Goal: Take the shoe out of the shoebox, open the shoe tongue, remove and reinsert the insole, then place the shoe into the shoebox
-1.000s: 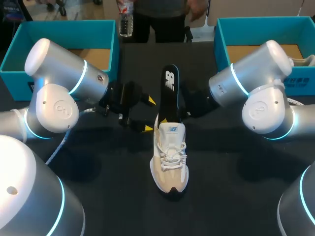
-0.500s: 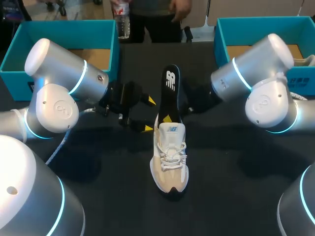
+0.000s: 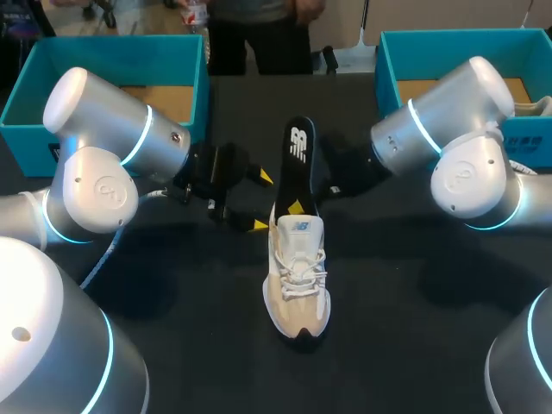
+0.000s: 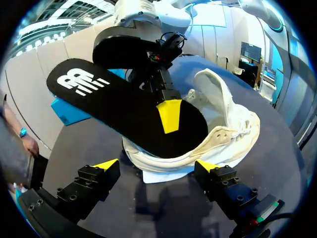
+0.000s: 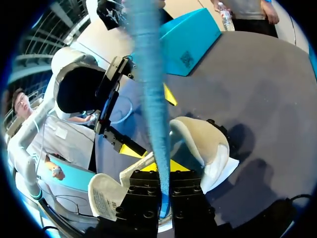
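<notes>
A blue shoebox (image 3: 110, 53) sits at the far left of the black table (image 3: 414, 285). Its inside is brown.

Next to it, the left arm comes in from the left side. The left gripper (image 3: 258, 201) is wide open and holds nothing. Its two yellow tips point at the back of the shoe. In the left wrist view, the tips sit on either side of the shoe's heel, close to it but not touching.

In the middle of the table stands the shoe (image 3: 297, 280). It is white and tan with white laces, and it is out of the box. Its toe points toward the near edge and its heel toward the far edge. The tongue (image 3: 300, 231) is up.

The black insole (image 3: 298, 164) sticks up from the back of the shoe and leans away from it. There is a white mark near its top. In the left wrist view, the low end of the insole (image 4: 116, 106) lies over the hole of the shoe (image 4: 225, 131). In the right wrist view you see its blue edge (image 5: 150, 84).

The right gripper (image 3: 297, 205) is pinched tight on the low part of the insole, one finger on each flat side. The right wrist view shows the fingers (image 5: 181, 166) pressed against it.

At the far right is a second blue shoebox (image 3: 448, 43). Another white shoe (image 3: 536, 107) lies in it.
</notes>
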